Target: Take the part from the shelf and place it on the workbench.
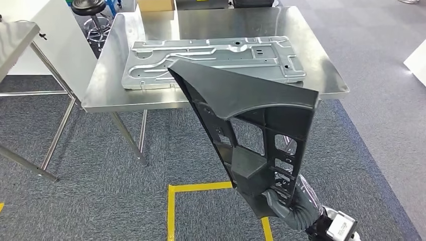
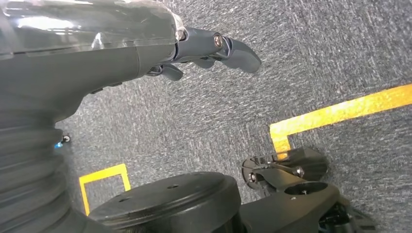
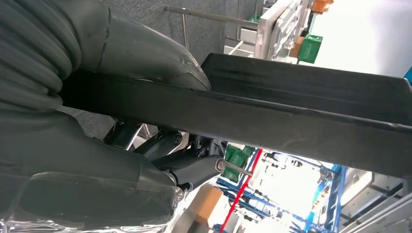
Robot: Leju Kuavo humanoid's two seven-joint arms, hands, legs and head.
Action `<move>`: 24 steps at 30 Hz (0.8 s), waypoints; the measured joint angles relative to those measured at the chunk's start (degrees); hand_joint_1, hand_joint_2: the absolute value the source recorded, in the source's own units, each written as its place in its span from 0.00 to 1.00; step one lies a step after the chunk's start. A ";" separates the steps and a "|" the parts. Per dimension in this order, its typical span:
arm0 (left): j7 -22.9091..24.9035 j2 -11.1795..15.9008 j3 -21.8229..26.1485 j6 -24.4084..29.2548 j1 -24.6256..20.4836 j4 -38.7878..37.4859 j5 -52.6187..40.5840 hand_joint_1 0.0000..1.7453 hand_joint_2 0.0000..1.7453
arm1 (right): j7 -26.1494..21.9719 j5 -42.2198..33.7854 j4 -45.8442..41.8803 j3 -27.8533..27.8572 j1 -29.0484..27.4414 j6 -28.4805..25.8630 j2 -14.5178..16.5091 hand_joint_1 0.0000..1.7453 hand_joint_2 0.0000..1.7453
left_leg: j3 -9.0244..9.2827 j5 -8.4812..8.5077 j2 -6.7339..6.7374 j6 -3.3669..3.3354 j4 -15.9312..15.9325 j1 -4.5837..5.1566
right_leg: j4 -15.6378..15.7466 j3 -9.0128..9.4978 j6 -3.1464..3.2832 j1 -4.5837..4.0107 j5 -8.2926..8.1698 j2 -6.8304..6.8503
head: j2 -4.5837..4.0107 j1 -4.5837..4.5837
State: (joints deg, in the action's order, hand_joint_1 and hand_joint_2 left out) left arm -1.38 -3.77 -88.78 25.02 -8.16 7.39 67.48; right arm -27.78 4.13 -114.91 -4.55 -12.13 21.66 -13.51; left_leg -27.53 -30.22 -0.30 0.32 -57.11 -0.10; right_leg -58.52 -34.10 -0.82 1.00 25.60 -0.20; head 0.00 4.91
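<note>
A large dark grey plastic part (image 1: 241, 100), ribbed with open cut-outs, is held up in front of me, its wide end reaching over the near edge of the steel workbench (image 1: 211, 22). My right hand (image 1: 289, 208) grips the part's narrow lower end. In the right wrist view the part (image 3: 301, 107) runs across as a long dark edge, with my right hand (image 3: 141, 160) wrapped around it, thumb on one side and fingers (image 3: 194, 170) on the other. My left hand (image 2: 145, 53) hangs over the carpet, its fingers (image 2: 228, 48) stretched out and holding nothing.
A stamped silver metal panel (image 1: 211, 60) lies across the workbench's middle. A second steel table (image 1: 15, 35) stands at the left, with a white cabinet (image 1: 60, 40) and a stool (image 1: 90, 10) behind it. A cardboard box (image 1: 155, 5) sits beyond the bench. Yellow tape (image 1: 173, 201) marks the carpet.
</note>
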 joint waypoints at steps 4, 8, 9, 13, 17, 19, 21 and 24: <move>-0.12 0.09 0.00 0.00 -0.15 0.00 0.07 0.00 1.00 | -0.02 0.01 -0.32 0.00 0.03 0.00 0.01 1.00 1.00 | -4.81 -4.52 0.08 1.07 -10.29 -0.25 | 0.58 1.52 1.25 0.27 0.85 0.23 | 0.00 0.02; -0.26 0.11 0.00 -0.02 -0.78 0.00 0.18 0.00 1.00 | 0.03 0.06 -0.32 0.00 0.04 0.00 0.01 1.00 1.00 | -9.67 -2.53 0.09 1.20 -15.30 -0.31 | 0.55 3.09 1.27 0.18 2.16 0.23 | 0.00 0.01; -0.22 0.12 0.00 -0.02 -0.70 0.00 0.13 0.00 1.00 | 0.04 0.07 -0.32 0.00 0.05 0.00 0.01 1.00 1.00 | -8.61 0.35 0.09 0.98 -11.70 -0.30 | 0.55 3.69 1.18 0.18 2.58 0.15 | 0.00 0.01; -0.09 0.17 0.00 -0.03 -0.28 0.00 0.01 0.00 1.00 | 0.07 0.08 -0.31 0.00 0.12 0.02 0.01 1.00 1.00 | -5.51 4.35 0.10 -0.38 -2.05 0.24 | 0.54 4.27 0.06 -0.06 3.61 -0.13 | 0.00 0.00; -0.10 0.13 0.00 -0.08 -0.30 0.00 -0.02 0.00 1.00 | 0.08 0.08 -0.35 0.03 0.22 0.03 -0.01 1.00 1.00 | -4.61 4.16 0.02 -1.62 -0.54 -0.09 | -0.67 3.92 -1.18 0.00 4.57 0.10 | 0.00 0.01; -0.11 0.09 0.00 -0.09 -0.27 0.00 0.05 0.00 1.00 | 0.09 0.07 -0.31 0.05 0.36 0.05 -0.02 1.00 1.00 | -3.85 3.86 0.09 -2.13 -0.12 -0.17 | -6.96 0.50 -1.54 0.10 7.00 0.15 | 0.00 0.00; -0.16 0.08 0.00 -0.13 -0.21 0.00 0.21 0.00 1.00 | 0.20 0.07 -0.16 0.06 0.48 0.09 -0.02 1.00 1.00 | -3.32 3.30 0.10 -2.41 -0.11 -0.06 | -14.31 -4.48 -1.77 0.20 8.75 0.16 | 0.00 0.01; -0.25 0.04 0.00 -0.13 -0.09 0.00 0.34 0.00 1.00 | 0.34 0.07 0.10 0.06 0.81 0.13 -0.02 1.00 1.00 | -1.72 2.13 -0.08 -2.28 -0.11 -0.01 | -11.79 -5.53 -1.73 0.27 3.58 0.17 | 0.00 0.01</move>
State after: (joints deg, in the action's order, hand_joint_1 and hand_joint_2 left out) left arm -1.63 -3.73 -88.78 24.89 -8.26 7.39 67.82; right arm -27.44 4.20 -114.81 -4.49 -11.32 21.79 -13.53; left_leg -29.25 -28.10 -0.38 -1.95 -57.22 -0.12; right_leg -70.31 -39.63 -2.54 1.27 29.17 -0.03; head 0.00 4.92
